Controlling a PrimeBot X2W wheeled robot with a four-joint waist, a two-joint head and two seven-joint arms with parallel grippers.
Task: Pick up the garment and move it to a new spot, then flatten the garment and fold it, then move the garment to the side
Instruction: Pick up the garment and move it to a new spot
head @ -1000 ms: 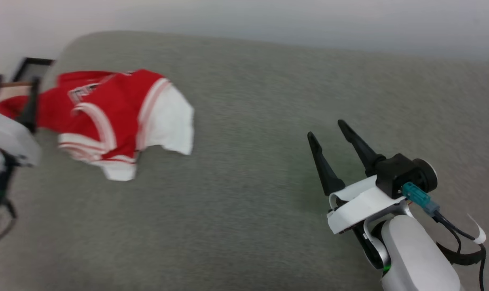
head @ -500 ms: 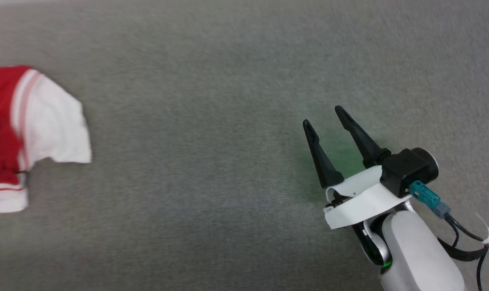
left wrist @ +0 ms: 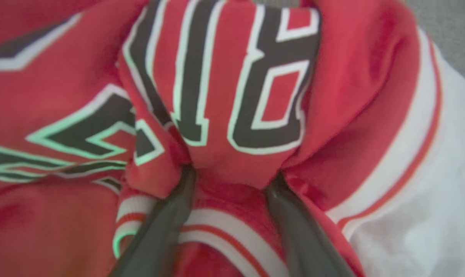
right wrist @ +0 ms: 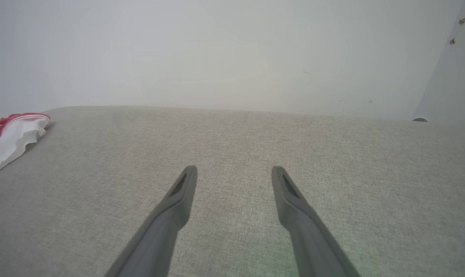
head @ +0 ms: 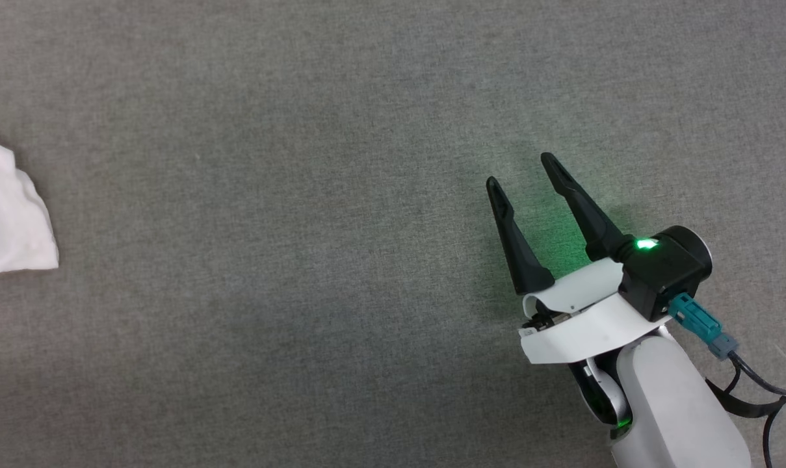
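The garment (left wrist: 232,96) is a red jersey with black, white-outlined lettering and a white sleeve, bunched up close before the left wrist camera. My left gripper (left wrist: 232,175) has its fingers spread wide astride a raised red fold, and their tips are buried in the cloth. In the head view a white sleeve (head: 9,221) of the garment pokes in at the left edge. My right gripper (head: 520,170) hovers open over bare grey fabric far to the right, nothing between its fingers. From the right wrist, the right gripper (right wrist: 234,169) points across the surface, with the garment (right wrist: 13,134) far left.
A wide grey fabric surface (head: 301,195) lies under everything and runs back to a pale wall (right wrist: 232,50). Its far edge (right wrist: 232,109) is rounded at the left corner.
The head camera has swung down and to the right, so the garment has slid to the left edge of the head view and the left arm has left it. The right gripper has moved down and across.
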